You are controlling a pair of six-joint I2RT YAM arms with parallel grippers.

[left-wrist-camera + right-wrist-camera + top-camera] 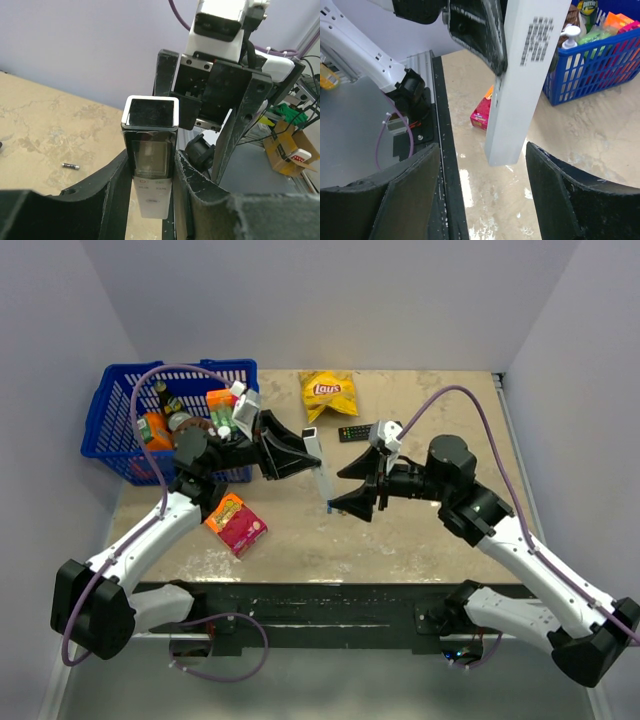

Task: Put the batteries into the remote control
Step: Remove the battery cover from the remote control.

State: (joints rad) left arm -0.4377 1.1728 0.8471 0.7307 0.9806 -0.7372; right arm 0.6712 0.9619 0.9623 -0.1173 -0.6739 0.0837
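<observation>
**White remote held up in the left pincer**

The remote control [316,462] is a slim white stick. It is up in the air, almost upright, above the table. The left pincer [151,165] has it. The two black fingers [112,187] press on its long sides, so this pincer is closed tight on the remote. In the left wrist view, one end of the remote shows a dark square face with a white rim. Just under that is a small clear window, and then some tiny marks.

The right pincer [481,150] faces the left pincer from just across. It is wide open and has hold of nothing. The lower end of the remote sits in the gap between its fingers [560,195]. It is very close to one finger and well apart from the other. I cannot tell if it touches the close one.

Under both pincers is the tan table [430,540]. A tiny dark stick [70,166] lies flat on it, off to one side of the left pincer. I cannot tell if it is a battery.

A pink box [236,523] lies on the near side of the left pincer, beside its arm. A blue basket [105,430] full of bottles and packs stands on the far side of that arm. Past the right pincer lie a black remote [353,432] and, farther off, a yellow chip bag [328,392].
</observation>
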